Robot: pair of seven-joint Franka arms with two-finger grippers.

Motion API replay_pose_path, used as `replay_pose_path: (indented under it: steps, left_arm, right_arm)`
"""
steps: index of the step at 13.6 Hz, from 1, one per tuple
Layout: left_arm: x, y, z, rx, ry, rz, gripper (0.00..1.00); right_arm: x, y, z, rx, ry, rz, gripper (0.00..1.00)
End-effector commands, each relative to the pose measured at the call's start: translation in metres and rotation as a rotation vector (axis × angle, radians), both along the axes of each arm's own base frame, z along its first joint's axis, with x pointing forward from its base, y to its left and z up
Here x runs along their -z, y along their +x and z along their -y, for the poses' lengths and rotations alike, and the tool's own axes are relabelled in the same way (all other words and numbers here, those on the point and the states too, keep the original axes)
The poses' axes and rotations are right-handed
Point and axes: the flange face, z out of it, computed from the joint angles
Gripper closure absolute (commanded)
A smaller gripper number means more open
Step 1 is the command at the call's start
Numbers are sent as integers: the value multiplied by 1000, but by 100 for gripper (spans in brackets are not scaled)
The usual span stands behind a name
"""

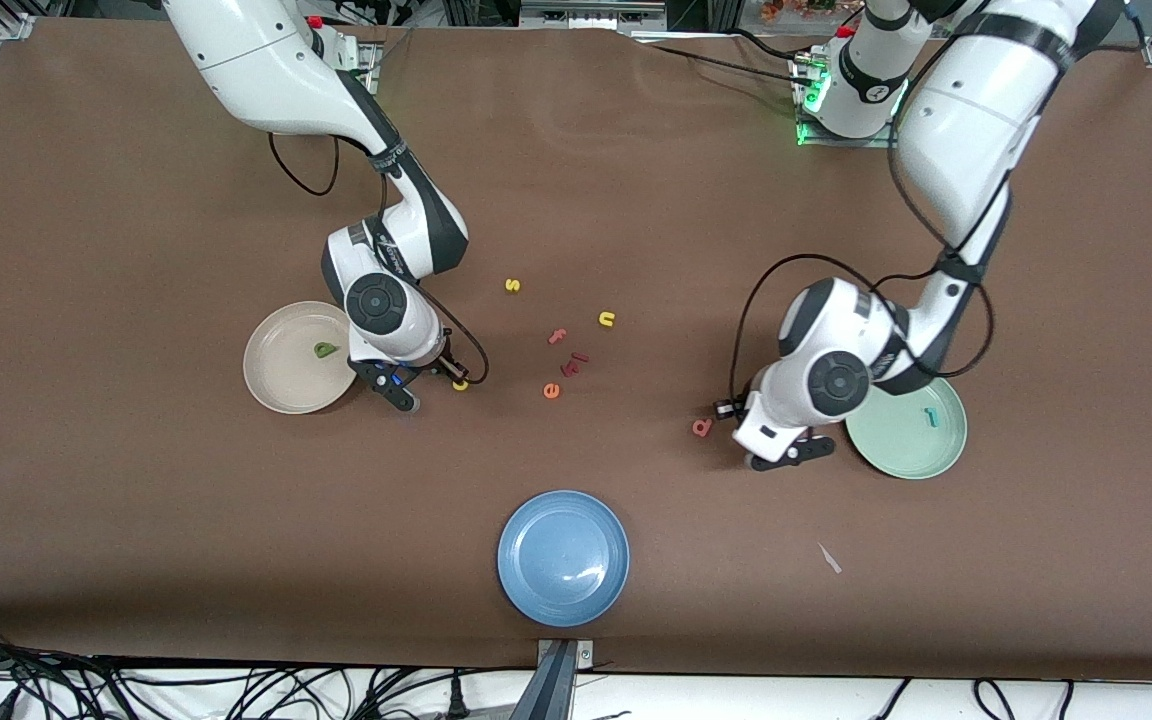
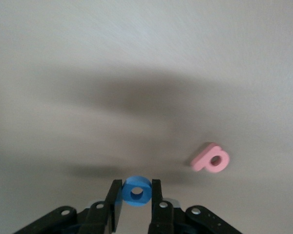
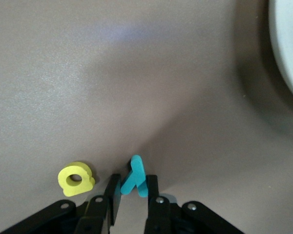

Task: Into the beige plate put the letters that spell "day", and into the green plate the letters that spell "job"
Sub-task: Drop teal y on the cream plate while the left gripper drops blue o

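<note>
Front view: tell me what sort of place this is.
Probably a robotics lab bench. Two arms are bolted along one edge of a brown-covered table, bundled cables hang off the edge nearest the front camera, and toy letters lie among a beige plate, a green plate and a blue plate.

Table [image 1: 136,520] brown. Beige plate [image 1: 276,385], green d [image 1: 324,349]. Mint-green plate [image 1: 901,455], teal j [image 1: 930,417]. Blue plate [image 1: 563,557]. Blue o [image 2: 136,191], pink b [image 2: 211,158], yellow a [image 3: 76,178], teal y [image 3: 135,177]. Arms white, pincers black.
</note>
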Motion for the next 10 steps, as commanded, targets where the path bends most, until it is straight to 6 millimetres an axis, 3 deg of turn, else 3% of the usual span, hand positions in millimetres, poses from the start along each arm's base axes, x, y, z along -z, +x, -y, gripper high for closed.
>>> replay_pose_path:
  steps: [1, 4, 6, 8, 10]
  left_arm:
    - [-60, 4, -80, 68, 41, -36, 91]
    - [-47, 5, -177, 124, 2, -115, 91]
    - [-23, 6, -222, 142, -1, -127, 91]
    - [9, 10, -237, 160, 30, -101, 91]
    - [22, 10, -249, 149, 28, -100, 85]
  right_arm:
    - [4, -2, -1, -7, -13, 4, 80]
    - [-31, 14, 18, -40, -28, 38, 80]
    - [-54, 26, 54, -118, -62, 0, 80]
    - [-65, 34, 98, -200, -90, -48, 80]
    - [-71, 33, 130, -254, -101, -90, 80]
